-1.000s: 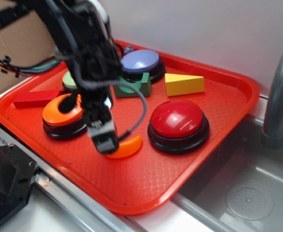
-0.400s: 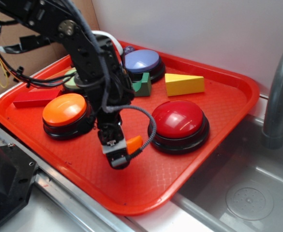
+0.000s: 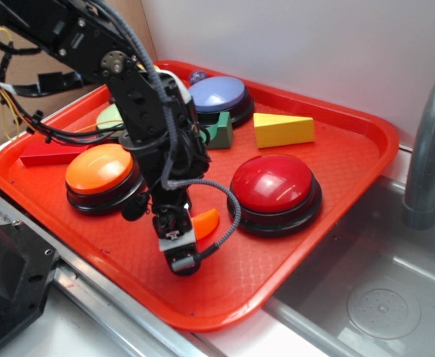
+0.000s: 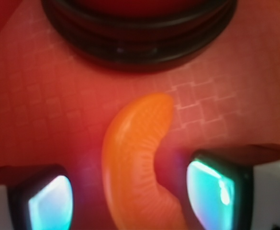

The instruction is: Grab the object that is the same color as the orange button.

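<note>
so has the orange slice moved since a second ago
No. The orange slice is still lying flat across the tray between the end effector pads, close to the red button.

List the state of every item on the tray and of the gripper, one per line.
gripper: open, fingers either side of the slice
orange slice: lying flat on the tray, not lifted
orange button: unpressed, untouched
red button: unpressed
blue button: unpressed
yellow wedge: lying on its side
tray: flat beside the sink
</note>
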Controlling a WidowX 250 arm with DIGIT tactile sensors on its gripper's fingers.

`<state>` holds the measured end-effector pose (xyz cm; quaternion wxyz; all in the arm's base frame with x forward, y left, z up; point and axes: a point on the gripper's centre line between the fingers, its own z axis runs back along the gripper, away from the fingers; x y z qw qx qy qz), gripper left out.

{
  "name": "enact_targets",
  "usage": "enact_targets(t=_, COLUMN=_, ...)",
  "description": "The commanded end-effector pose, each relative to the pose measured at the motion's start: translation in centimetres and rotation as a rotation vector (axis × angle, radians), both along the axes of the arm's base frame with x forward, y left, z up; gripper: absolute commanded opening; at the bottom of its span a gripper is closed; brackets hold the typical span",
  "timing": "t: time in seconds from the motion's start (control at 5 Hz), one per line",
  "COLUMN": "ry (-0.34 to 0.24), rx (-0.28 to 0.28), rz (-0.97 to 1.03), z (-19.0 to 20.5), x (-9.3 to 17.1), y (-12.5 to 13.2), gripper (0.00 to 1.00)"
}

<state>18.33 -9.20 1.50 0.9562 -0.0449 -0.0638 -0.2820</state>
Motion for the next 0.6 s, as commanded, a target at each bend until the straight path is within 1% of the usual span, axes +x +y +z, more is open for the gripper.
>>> enact_targets(t=0.0, ry=-0.024, rx=0.032, rz=0.029, z=-0.1, x=-0.29, y=-0.44, gripper=0.0)
enact_targets(t=0.4, ry=-0.022, rx=0.011, rz=0.004, z=-0.26, x=-0.56, y=-0.7, gripper=0.0)
